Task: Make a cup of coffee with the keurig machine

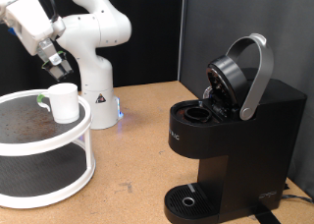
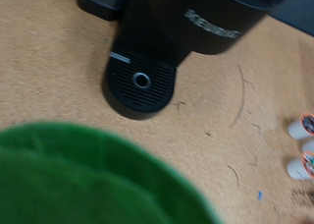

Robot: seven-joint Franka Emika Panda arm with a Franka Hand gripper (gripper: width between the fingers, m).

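Note:
The cup (image 1: 64,101), a white mug, stands on the upper shelf of a white two-tier round rack (image 1: 86,136) at the exterior view's left. My gripper (image 1: 56,67) hangs just above and a little left of the cup, not touching it. A small green patch shows on the cup's handle. The keurig machine (image 1: 231,136) stands at the right with its lid and grey handle (image 1: 257,77) raised and the pod chamber open. In the wrist view the machine (image 2: 186,28) and its round drip tray (image 2: 140,83) show; a blurred green shape (image 2: 88,180) fills the foreground, and no fingers show.
The robot's white base (image 1: 96,96) stands behind the rack. A dark panel (image 1: 245,28) forms the backdrop behind the machine. Small white-and-red cups (image 2: 302,145) lie on the tan tabletop (image 1: 137,155) near the wrist view's edge.

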